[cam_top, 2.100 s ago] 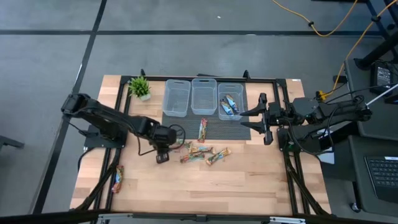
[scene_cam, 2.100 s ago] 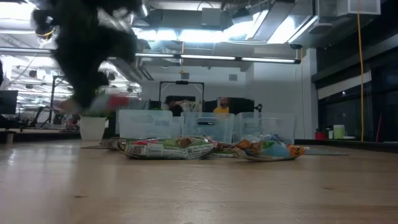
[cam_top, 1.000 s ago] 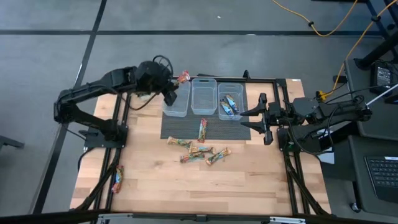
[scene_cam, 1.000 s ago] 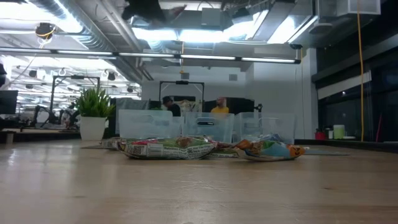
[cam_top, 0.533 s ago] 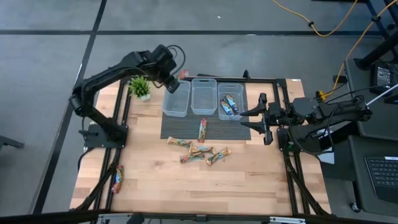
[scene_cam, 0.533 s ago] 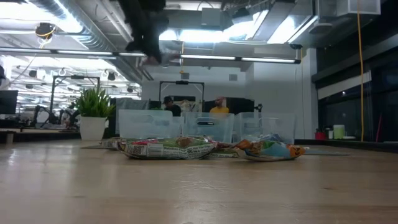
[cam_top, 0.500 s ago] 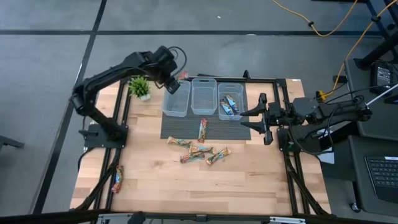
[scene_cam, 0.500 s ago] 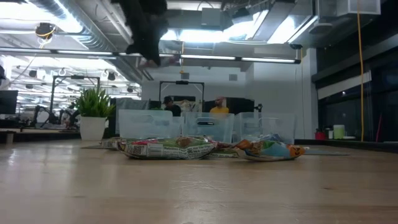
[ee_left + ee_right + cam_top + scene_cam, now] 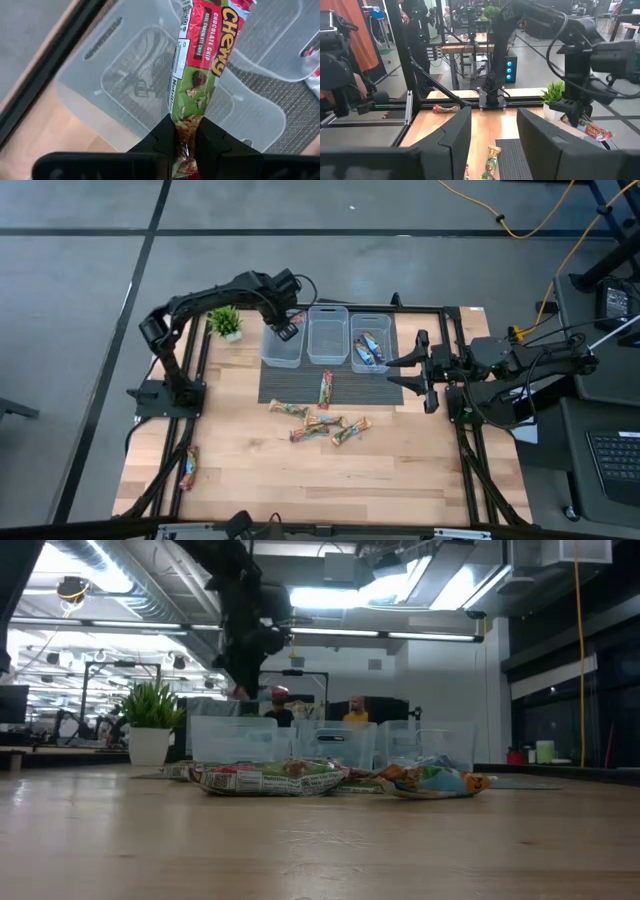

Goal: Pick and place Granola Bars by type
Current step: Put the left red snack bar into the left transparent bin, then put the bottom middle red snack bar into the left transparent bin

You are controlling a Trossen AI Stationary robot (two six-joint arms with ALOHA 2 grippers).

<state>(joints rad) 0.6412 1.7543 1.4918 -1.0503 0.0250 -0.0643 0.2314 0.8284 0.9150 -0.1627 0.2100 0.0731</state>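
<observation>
My left gripper point(image 9: 287, 328) is shut on a red-orange granola bar point(image 9: 202, 65) and hovers over the left clear bin point(image 9: 283, 345), whose floor fills the left wrist view point(image 9: 125, 85). In the low view the left gripper point(image 9: 245, 660) hangs above the row of bins. Several more bars point(image 9: 320, 425) lie flat on the wood; one lies on the dark mat point(image 9: 326, 388). Blue bars point(image 9: 368, 350) lie in the right bin. My right gripper point(image 9: 420, 370) waits open at the mat's right end, with nothing between its fingers point(image 9: 455, 137). My left gripper pinches the red-orange bar between its two fingers by one end point(image 9: 184, 135). The rest of the bar sticks out past the fingertips, printed face showing. It is lifted clear, above the inside of the left bin.
Three clear bins stand in a row on the far part of the mat; the middle one point(image 9: 328, 335) shows nothing inside. A small potted plant point(image 9: 225, 320) stands left of them. One stray bar point(image 9: 188, 467) lies near the table's left near corner. Black frame rails border the table.
My left gripper, shut on the red-orange bar throughout, has shifted slightly right and risen from low over the bars on the table to above the left bin. In the low view it has moved right. The right arm and the bars on the table have kept still.
</observation>
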